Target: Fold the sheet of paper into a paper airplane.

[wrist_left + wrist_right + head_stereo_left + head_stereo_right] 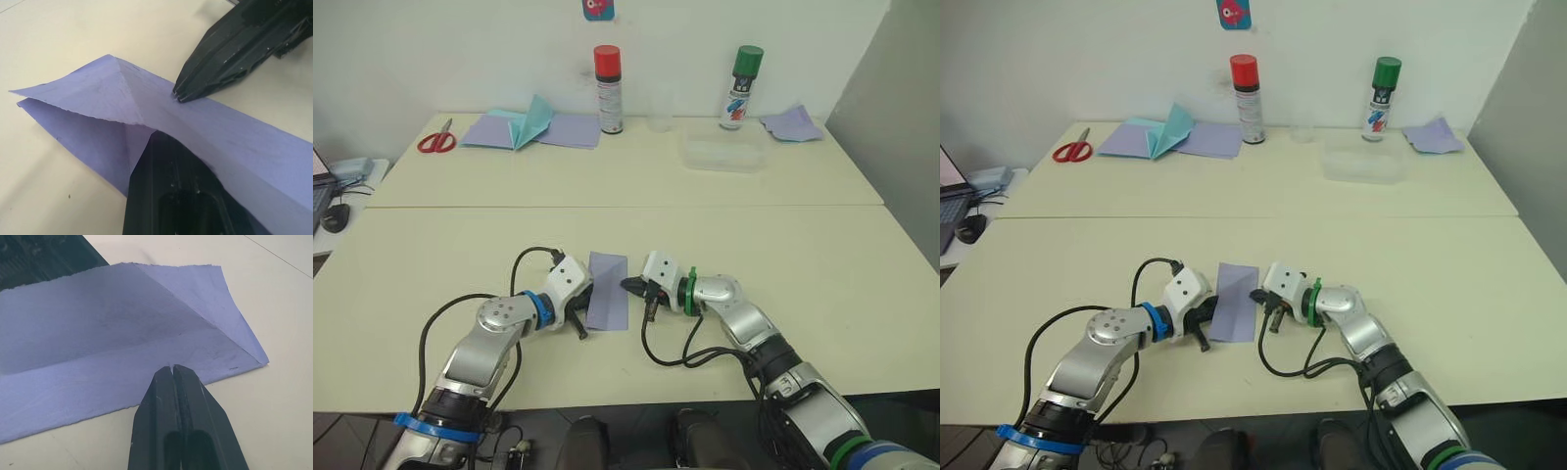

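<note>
Worktop (460, 245), cream, two slabs meeting along a seam; the sheet of paper (608, 290) lies on the near slab and serves as landmark. Sheet: lavender, folded in half to a narrow strip, with a diagonal crease at one end; the wrist views show the upper layer lifted off the lower one and a slightly ragged edge, which the head views flatten into a plain rectangle. Left hand (580, 315): at the sheet's left edge; in its wrist view one black finger (171, 196) lies over the sheet's edge, the other is not visible, so whether it grips cannot be told. Right hand (173, 368): at the sheet's right edge, fingers pressed together, tips touching the paper's surface. Far beyond the sheet, by the wall: flat lavender sheets with a teal folded piece (533, 122), clear plastic tray (722, 154), red-capped spray can (608, 89), green-capped spray can (741, 86), red scissors (437, 140), rumpled lavender scrap (791, 123), clear cup (661, 108), faint.
</note>
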Robot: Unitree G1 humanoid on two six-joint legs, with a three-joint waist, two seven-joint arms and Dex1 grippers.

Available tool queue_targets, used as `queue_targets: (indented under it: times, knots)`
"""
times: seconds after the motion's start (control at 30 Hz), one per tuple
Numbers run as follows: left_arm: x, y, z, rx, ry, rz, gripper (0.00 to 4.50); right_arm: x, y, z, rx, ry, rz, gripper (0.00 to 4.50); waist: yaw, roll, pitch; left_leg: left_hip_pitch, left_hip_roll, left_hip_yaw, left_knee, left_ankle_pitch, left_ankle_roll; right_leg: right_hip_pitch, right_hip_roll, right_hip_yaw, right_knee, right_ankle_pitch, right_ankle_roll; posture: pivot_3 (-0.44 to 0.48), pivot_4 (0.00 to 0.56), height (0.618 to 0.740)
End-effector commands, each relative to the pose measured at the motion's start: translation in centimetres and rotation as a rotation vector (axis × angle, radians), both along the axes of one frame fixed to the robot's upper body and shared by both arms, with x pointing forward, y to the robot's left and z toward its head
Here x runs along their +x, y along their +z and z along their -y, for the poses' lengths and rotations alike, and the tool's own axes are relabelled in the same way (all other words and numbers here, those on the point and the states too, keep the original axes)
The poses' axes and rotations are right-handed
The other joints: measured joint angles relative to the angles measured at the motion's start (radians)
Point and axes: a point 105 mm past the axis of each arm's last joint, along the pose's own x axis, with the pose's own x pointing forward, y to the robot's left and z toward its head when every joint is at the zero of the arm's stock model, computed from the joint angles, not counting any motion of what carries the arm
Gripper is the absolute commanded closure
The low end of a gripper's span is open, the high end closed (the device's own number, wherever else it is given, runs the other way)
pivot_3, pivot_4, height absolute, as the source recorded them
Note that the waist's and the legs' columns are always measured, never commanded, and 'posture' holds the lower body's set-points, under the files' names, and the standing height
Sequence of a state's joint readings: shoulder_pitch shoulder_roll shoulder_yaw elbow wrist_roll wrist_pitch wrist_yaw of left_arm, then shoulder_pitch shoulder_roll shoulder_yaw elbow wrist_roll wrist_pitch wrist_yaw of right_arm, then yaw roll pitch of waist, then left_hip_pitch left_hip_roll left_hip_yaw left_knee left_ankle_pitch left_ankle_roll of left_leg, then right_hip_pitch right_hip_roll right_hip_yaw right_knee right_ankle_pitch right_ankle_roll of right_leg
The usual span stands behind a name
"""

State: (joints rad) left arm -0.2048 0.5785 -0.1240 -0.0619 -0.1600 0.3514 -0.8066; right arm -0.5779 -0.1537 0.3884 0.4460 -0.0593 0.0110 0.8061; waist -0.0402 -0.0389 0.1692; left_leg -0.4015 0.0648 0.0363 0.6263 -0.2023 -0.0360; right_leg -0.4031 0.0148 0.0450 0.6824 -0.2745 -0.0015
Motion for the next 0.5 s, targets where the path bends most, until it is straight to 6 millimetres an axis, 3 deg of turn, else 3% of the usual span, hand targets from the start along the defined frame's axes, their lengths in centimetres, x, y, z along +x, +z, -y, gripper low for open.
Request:
queue_targets:
  times: [0.03,0.33,0.43,0.5]
  knots:
    - [-0.7,-0.8,-2.0,0.040,0.041,-0.068,4.50,0.0,-0.9,-0.1,-0.053,0.005,0.000,4.48,-0.003,0.000,0.000,0.000,0.000,0.000,0.000,0.000,0.000,0.000,0.000,0.000,0.000,0.000,0.000,0.000,0.150,0.740]
    - [-0.2,2.6,-5.6,0.071,0.107,-0.023,4.50,0.3,-1.1,0.2,-0.085,0.006,-0.003,4.48,-0.010,0.000,0.000,0.001,0.001,-0.001,-0.001,0.000,0.000,-0.001,-0.001,0.000,0.000,0.000,-0.001,0.000,0.150,0.740]
    - [0.6,4.8,-5.1,0.025,0.105,0.048,4.50,0.3,-1.1,0.2,-0.083,0.006,-0.003,4.48,-0.010,0.000,0.000,0.000,0.001,-0.001,-0.001,0.000,0.000,-0.001,-0.001,0.000,0.000,0.000,-0.001,0.000,0.150,0.740]
    - [0.7,6.0,-3.5,-0.052,0.071,0.073,4.50,0.4,-1.0,0.1,-0.072,0.003,-0.004,4.48,-0.010,0.000,0.000,0.000,0.001,-0.001,-0.001,0.000,0.000,-0.001,-0.001,0.000,0.000,0.000,-0.001,0.000,0.150,0.740]
